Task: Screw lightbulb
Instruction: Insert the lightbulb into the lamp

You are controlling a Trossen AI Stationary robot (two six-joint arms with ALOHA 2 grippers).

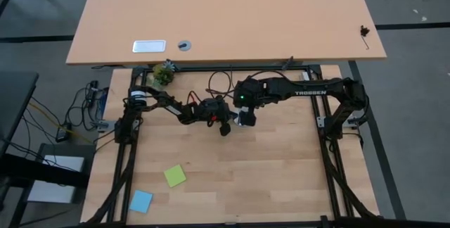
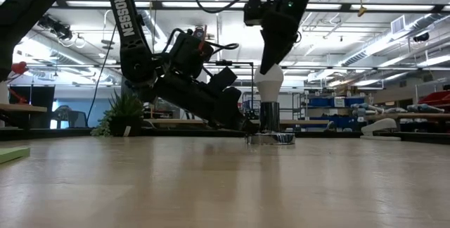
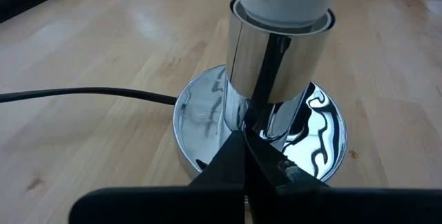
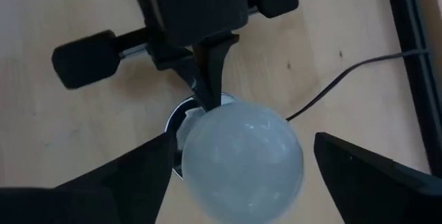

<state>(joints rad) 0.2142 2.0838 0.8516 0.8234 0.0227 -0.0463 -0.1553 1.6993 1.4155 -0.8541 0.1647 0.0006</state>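
The lightbulb [image 2: 268, 81] stood upright in the chrome socket [image 2: 270, 117], its long axis vertical, directly below the right pincer [image 2: 270, 62] clamped on it; the left pincer [image 3: 245, 151], fingers together, pressed the socket's base [image 3: 200, 113].

— What's the lightbulb [image 4: 243, 158] like?
— Frosted white, matt and smooth. The socket [image 3: 280, 54] it stands in is mirror-polished metal, as is its round base [image 3: 200, 124].
— And the table [image 3: 103, 37]?
— Pale wood planks with a slight sheen. The cord [image 3: 83, 95] looks like smooth black plastic.
— The left gripper [image 3: 245, 165]?
— Matt black fingers, plastic by the look.
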